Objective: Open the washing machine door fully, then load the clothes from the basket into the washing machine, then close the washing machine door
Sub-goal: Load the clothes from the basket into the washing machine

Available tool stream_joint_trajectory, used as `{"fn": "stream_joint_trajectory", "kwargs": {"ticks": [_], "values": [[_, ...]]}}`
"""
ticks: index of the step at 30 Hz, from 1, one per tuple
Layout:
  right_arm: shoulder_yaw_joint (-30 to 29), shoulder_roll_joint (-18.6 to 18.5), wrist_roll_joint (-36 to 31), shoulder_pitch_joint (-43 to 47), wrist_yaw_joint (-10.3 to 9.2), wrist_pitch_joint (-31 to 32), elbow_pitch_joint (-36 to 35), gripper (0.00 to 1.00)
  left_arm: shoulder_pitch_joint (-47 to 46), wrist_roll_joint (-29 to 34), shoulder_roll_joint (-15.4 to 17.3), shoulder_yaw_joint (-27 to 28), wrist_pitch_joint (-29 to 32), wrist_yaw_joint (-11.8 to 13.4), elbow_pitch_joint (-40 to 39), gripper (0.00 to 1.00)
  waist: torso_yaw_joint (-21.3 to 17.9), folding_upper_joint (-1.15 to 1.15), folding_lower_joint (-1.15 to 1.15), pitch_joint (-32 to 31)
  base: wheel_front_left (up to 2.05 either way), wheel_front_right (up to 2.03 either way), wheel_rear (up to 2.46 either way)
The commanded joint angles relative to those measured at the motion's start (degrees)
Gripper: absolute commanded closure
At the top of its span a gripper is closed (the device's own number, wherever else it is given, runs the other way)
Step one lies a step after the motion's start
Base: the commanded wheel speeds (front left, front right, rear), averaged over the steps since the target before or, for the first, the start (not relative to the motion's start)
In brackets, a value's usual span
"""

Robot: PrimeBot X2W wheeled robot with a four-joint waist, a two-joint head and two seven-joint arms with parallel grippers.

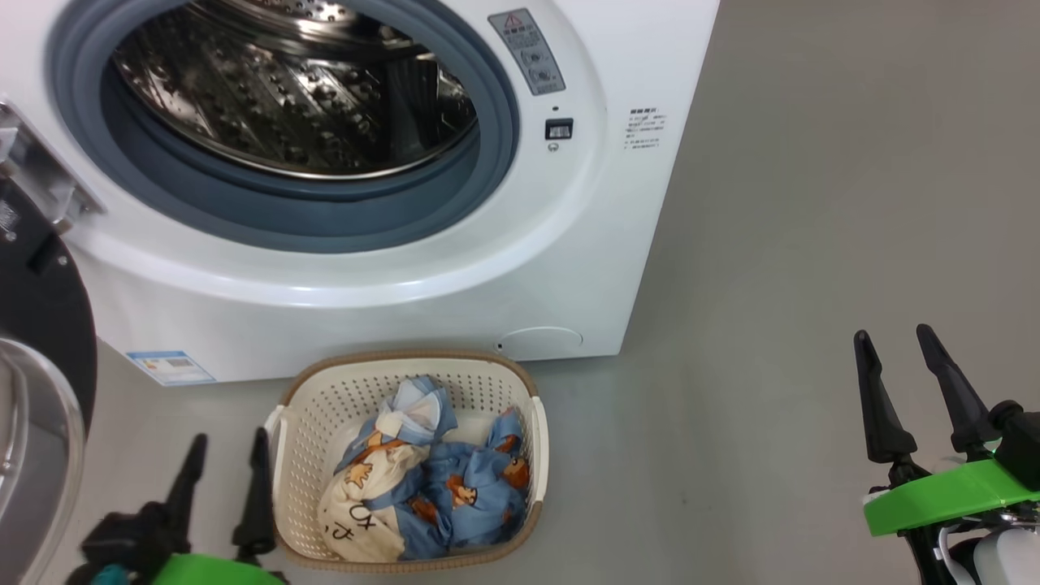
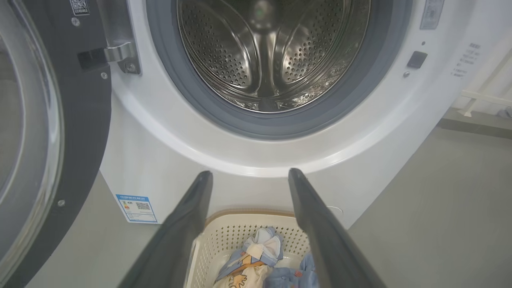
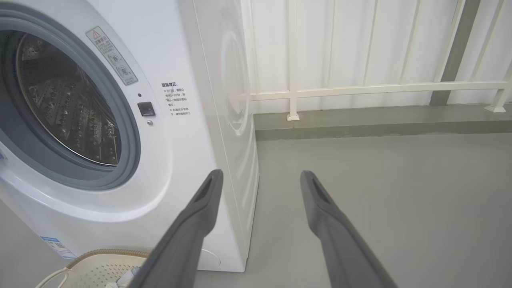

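The white washing machine (image 1: 504, 276) stands with its steel drum exposed and nothing in the drum. Its black-rimmed door (image 1: 36, 390) is swung wide to the left, and shows at the left of the left wrist view as the door (image 2: 48, 132). On the floor before the machine sits the cream basket (image 1: 538, 455) holding the clothes (image 1: 439, 487), blue bear-print and cream cloth. My left gripper (image 1: 229, 455) hovers open just left of the basket, fingers empty. My right gripper (image 1: 898, 345) is open over bare floor, far right of the basket. In the left wrist view the clothes (image 2: 256, 260) lie between my fingers.
Grey floor (image 1: 812, 203) spreads right of the machine. A white railing (image 3: 360, 88) and a low kerb run along the wall behind. The open door stands close beside my left arm.
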Motion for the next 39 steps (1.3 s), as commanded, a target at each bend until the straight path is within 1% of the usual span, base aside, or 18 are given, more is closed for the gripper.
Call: {"fn": "stream_joint_trajectory", "kwargs": {"ticks": [1,8,17,19,26,32,39], "values": [[0.97,-0.63,-0.57,-1.57,0.31,-0.70,-1.56,0.00,-2.67,1.07,0.51,1.18,-0.30,0.03,0.20,0.00,-0.15,0.00,0.00,0.79,0.00,0.00,0.00],[1.39,-0.19,-0.39,-3.62,0.31,-0.70,-1.89,0.00,-6.46,1.41,-0.98,-1.38,-0.31,0.03,9.53,0.00,-0.70,0.00,0.00,4.84,0.00,0.00,0.00],[1.58,0.03,-0.21,-6.68,0.31,-0.70,-2.41,0.00,-13.81,-0.49,-0.89,-6.70,-0.31,0.03,21.18,0.00,-1.45,0.00,0.00,10.56,0.00,0.00,0.00],[1.65,0.08,-0.22,-7.00,0.31,-0.70,-2.44,0.00,-14.58,-0.83,-0.85,-7.49,-0.31,0.03,22.47,0.00,-1.57,0.00,0.00,11.15,0.00,0.00,0.00],[1.94,0.51,-0.10,-9.36,0.31,-0.70,-2.79,0.00,-19.64,-5.01,-1.58,-13.96,-0.31,0.03,29.71,0.00,-2.54,0.00,0.00,15.33,0.00,0.00,0.00],[1.69,0.91,-0.03,-11.59,0.31,-0.70,-3.60,0.00,-24.59,-9.92,-2.28,-19.86,-0.31,0.03,35.56,0.00,-3.34,0.00,0.00,20.03,0.00,0.00,0.00],[1.35,1.69,-0.07,-14.63,0.31,-0.70,-4.74,0.00,-30.44,-15.17,-1.87,-26.84,0.01,0.03,40.47,0.00,-4.67,0.00,0.00,25.89,0.00,0.00,0.00]]}}
